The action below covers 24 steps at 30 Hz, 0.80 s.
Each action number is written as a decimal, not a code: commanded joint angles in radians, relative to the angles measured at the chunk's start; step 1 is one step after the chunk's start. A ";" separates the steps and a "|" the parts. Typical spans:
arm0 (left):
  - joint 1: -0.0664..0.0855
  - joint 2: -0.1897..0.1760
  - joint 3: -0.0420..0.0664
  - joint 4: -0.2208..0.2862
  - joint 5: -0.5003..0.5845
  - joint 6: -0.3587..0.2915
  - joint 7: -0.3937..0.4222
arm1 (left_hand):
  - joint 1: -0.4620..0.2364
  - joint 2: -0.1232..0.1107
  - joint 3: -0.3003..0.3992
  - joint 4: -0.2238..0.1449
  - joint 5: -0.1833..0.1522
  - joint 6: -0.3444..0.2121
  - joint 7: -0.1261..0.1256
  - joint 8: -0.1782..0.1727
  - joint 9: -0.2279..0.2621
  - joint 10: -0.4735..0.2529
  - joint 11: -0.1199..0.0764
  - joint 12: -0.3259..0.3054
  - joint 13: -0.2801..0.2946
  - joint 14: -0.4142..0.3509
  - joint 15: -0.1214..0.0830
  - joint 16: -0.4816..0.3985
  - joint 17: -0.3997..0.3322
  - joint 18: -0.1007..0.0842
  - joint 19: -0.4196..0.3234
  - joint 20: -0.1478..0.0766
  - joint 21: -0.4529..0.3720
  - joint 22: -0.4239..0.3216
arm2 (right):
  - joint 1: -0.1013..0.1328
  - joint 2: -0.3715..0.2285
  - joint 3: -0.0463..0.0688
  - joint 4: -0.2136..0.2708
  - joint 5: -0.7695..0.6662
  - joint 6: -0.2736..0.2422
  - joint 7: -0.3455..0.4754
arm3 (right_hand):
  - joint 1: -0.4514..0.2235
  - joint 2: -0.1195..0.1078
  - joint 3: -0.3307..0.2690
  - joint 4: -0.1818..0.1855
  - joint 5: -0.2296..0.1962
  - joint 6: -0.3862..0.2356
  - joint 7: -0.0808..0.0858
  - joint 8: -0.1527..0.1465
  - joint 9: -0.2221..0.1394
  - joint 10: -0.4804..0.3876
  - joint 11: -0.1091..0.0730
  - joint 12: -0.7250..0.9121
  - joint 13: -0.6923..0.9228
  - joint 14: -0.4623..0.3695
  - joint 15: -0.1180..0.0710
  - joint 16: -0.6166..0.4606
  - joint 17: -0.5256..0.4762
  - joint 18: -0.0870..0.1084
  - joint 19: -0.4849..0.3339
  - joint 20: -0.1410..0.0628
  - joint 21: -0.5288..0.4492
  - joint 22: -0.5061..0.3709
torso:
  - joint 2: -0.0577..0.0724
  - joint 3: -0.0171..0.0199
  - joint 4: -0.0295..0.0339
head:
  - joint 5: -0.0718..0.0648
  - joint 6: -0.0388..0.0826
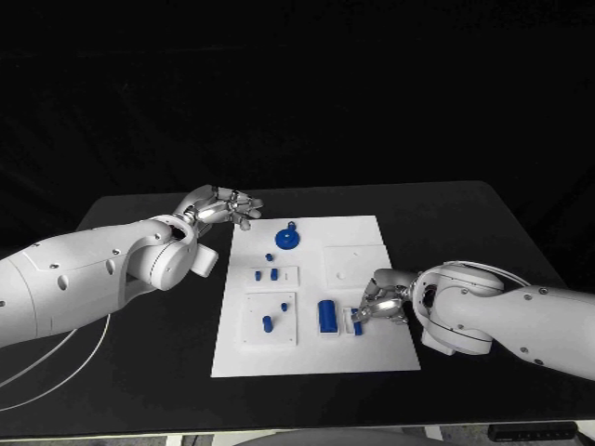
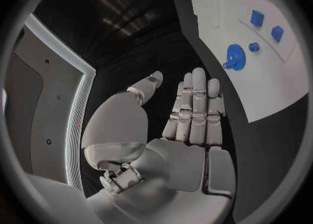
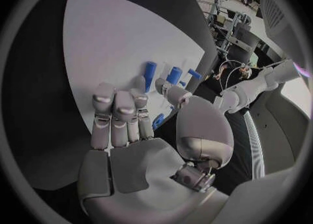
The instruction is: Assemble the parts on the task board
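Right robot hand (image 1: pixel 378 305) hovers over a small blue part (image 1: pixel 358 327) beside the blue cylinder (image 1: pixel 327 315) on the white task board (image 1: pixel 364 353), while the left robot hand (image 1: pixel 221 206) hovers released, fingers apart, over the tabletop (image 1: pixel 472 218).

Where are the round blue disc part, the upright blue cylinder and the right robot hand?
round blue disc part (image 1: pixel 285 241), head view, on its flat top.
blue cylinder (image 1: pixel 327 315), head view, mid-body.
right robot hand (image 1: pixel 374 306), head view, on the middle of the hand.

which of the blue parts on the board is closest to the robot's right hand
The small blue piece at the board's right edge, below the right hand fingers; the blue cylinder lies just beyond it.
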<state>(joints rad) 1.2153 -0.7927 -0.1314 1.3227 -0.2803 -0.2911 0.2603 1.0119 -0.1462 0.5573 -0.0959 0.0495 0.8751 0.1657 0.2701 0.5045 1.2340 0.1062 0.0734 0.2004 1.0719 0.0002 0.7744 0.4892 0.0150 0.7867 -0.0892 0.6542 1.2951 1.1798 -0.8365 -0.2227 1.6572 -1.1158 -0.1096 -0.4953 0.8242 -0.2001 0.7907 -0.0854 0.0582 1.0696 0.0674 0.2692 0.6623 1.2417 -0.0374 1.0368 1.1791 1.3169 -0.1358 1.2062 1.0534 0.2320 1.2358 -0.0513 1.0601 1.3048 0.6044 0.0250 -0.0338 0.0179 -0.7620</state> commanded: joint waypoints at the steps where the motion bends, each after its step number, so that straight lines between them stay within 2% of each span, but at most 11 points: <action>1: 0.001 -0.001 0.001 0.005 -0.006 0.012 0.005 | 0.004 0.006 0.001 -0.002 0.004 -0.006 -0.001 0.004 -0.001 -0.006 -0.002 -0.001 0.001 0.007 0.003 -0.005 0.001 0.014 0.006 -0.005 -0.005 0.001 | -0.001 0.003 0.001 0.001 -0.028 0.072 -0.016 | 0.000 -0.009 -0.006 0.007 -0.003 0.000 0.005 0.001 0.000 0.000 -0.001 0.000 -0.002 0.000 -0.004 -0.002 0.000 0.030 0.004 -0.004 0.001 -0.002 | 0.000 -0.0010 -0.0002 | 0.001 0.000; 7: 0.001 -0.002 0.001 0.005 -0.006 0.012 0.005 | 0.004 0.006 0.001 -0.002 0.004 -0.006 -0.001 0.004 -0.001 -0.006 -0.002 -0.001 0.001 0.007 0.003 -0.005 0.002 0.014 0.006 -0.005 -0.005 0.001 | -0.001 0.005 0.000 -0.002 -0.130 0.141 -0.068 | -0.024 -0.040 -0.020 0.042 -0.009 0.001 0.005 0.002 0.004 0.000 -0.002 0.000 -0.002 0.000 -0.004 -0.002 0.000 0.030 0.004 -0.004 -0.001 -0.003 | 0.000 -0.0003 0.0001 | 0.000 -0.001; 9: 0.001 -0.002 0.001 0.005 -0.006 0.013 0.005 | 0.004 0.006 0.001 -0.002 0.004 -0.006 -0.001 0.004 -0.001 -0.006 -0.002 -0.001 0.001 0.007 0.003 -0.005 0.002 0.014 0.006 -0.005 -0.005 0.002 | -0.001 0.007 0.000 -0.004 -0.150 0.148 -0.077 | -0.040 -0.049 -0.030 0.060 -0.009 0.004 0.004 0.003 0.006 0.002 -0.002 0.000 -0.002 0.000 -0.005 -0.001 0.001 0.030 0.006 -0.004 0.000 -0.003 | 0.000 -0.0002 0.0000 | 0.000 -0.001; 14: 0.001 -0.002 0.001 0.004 -0.006 0.013 0.005 | 0.004 0.006 0.001 -0.002 0.004 -0.005 -0.001 0.004 -0.001 -0.006 -0.002 0.000 0.001 0.007 0.003 -0.005 0.002 0.014 0.006 -0.005 -0.005 0.002 | -0.001 0.016 0.000 -0.007 -0.157 0.144 -0.086 | -0.059 -0.054 -0.049 0.086 -0.009 0.011 0.000 0.005 0.008 0.007 -0.006 0.001 -0.003 0.001 -0.007 0.002 0.003 0.030 0.007 -0.005 0.003 -0.002 | 0.000 0.0006 -0.0005 | 0.000 -0.001; 17: 0.001 0.000 0.001 0.003 -0.006 0.014 0.004 | 0.004 0.006 0.001 -0.002 0.004 -0.005 -0.001 0.004 -0.001 -0.006 -0.002 0.000 0.001 0.007 0.003 -0.005 0.002 0.014 0.006 -0.005 -0.005 0.002 | -0.001 0.021 0.000 -0.011 -0.157 0.140 -0.088 | -0.071 -0.051 -0.061 0.099 -0.009 0.014 -0.001 0.006 0.008 0.010 -0.007 0.002 -0.003 0.001 -0.008 0.003 0.003 0.030 0.008 -0.006 0.004 -0.001 | 0.000 0.0009 -0.0006 | -0.001 -0.001; 18: 0.001 0.000 0.001 0.003 -0.006 0.014 0.004 | 0.004 0.006 0.001 -0.002 0.004 -0.005 -0.001 0.004 -0.001 -0.006 -0.002 0.000 0.001 0.007 0.003 -0.005 0.002 0.014 0.006 -0.005 -0.005 0.002 | -0.001 0.024 0.000 -0.013 -0.161 0.141 -0.091 | -0.084 -0.042 -0.070 0.113 -0.009 0.016 -0.002 0.006 0.008 0.012 -0.008 0.001 -0.004 0.001 -0.009 0.004 0.004 0.030 0.008 -0.007 0.005 -0.001 | 0.000 0.0006 -0.0006 | -0.001 -0.001; 21: 0.001 0.000 0.001 0.002 -0.006 0.014 0.004 | 0.003 0.007 0.001 -0.002 0.004 -0.005 -0.001 0.004 -0.001 -0.006 -0.002 0.000 0.002 0.007 0.003 -0.005 0.002 0.014 0.006 -0.005 -0.005 0.002 | -0.001 0.028 0.000 -0.015 -0.171 0.144 -0.096 | -0.083 -0.034 -0.074 0.115 -0.009 0.019 -0.004 0.006 0.008 0.014 -0.010 0.002 -0.003 0.000 -0.010 0.005 0.005 0.030 0.008 -0.008 0.006 0.000 | 0.000 0.0004 -0.0008 | -0.002 -0.001; 24: 0.001 0.000 0.001 0.003 -0.006 0.016 0.003 | 0.003 0.007 0.001 -0.001 0.004 -0.005 -0.001 0.005 -0.001 -0.005 -0.002 0.000 0.002 0.007 0.003 -0.005 0.002 0.014 0.006 -0.005 -0.006 0.002 | -0.001 0.032 0.000 -0.019 -0.182 0.152 -0.098 | -0.080 -0.016 -0.077 0.114 -0.009 0.021 -0.005 0.007 0.008 0.015 -0.011 0.002 -0.003 0.000 -0.011 0.006 0.005 0.030 0.008 -0.010 0.007 0.001 | 0.000 0.0003 -0.0006 | -0.002 -0.001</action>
<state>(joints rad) 1.2153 -0.7939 -0.1314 1.3235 -0.2828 -0.2894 0.2587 1.0119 -0.1462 0.5573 -0.0959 0.0495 0.8751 0.1657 0.2701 0.5047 1.2341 0.1062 0.0734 0.2011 1.0719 0.0002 0.7744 0.4898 0.0150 0.7866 -0.0891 0.6542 1.2958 1.1859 -0.8033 -0.2154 1.6494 -1.2522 -0.0052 -0.5520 0.7445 -0.2247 0.7162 0.0278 0.0535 1.0929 0.0602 0.2809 0.6808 1.2527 -0.0485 1.0367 1.1771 1.3183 -0.1380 1.2063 1.0572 0.2427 1.2433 -0.0554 1.0610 1.3050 0.6043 0.0254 -0.0342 0.0165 -0.7631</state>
